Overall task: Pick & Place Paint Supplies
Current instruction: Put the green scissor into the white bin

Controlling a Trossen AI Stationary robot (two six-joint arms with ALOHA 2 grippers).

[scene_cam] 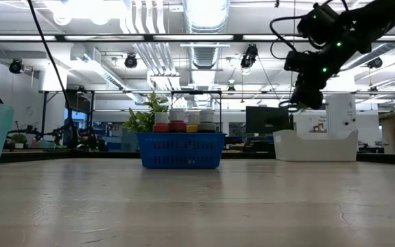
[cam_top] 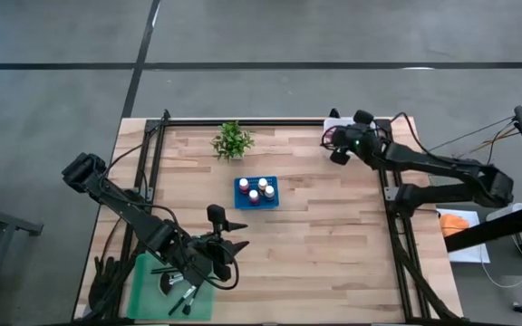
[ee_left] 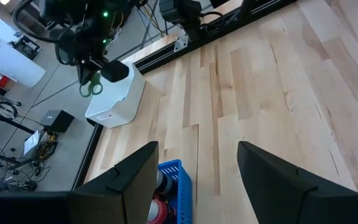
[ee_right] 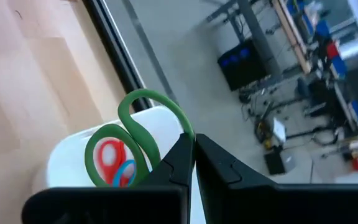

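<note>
Right gripper (ee_right: 194, 149) is clenched on the green scissors (ee_right: 135, 140), which it holds by the blades so that the two handle loops hang out toward the white bin (ee_right: 67, 165). In the high view this gripper (cam_top: 341, 149) is at the far edge of the table (cam_top: 333, 254), right of centre, above the bin (cam_top: 336, 124). The left wrist view shows the same: the scissors (ee_left: 91, 86) dangle just over the bin (ee_left: 114, 99), not touching it.

What matters for the coming move is this relation — the bin lies directly under the scissors, and their long axis points down into it. In the right wrist view a red and a blue shape, maybe other scissors, show through one green loop, so they seem to lie already in the bin. I judge that the right arm only needs to lower a little and let go.

Left gripper (cam_top: 227, 244) is released, its fingers (ee_left: 129, 180) about half open, and it waits near the front left of the table, beside the green tray (cam_top: 148, 290) with brushes (cam_top: 187, 297).

The blue basket (cam_top: 256, 192) stands in the middle, holding the bottles (scene_cam: 184, 121) — closer to the left arm than to the right. A small plant (cam_top: 232, 140) stands behind it.
</note>
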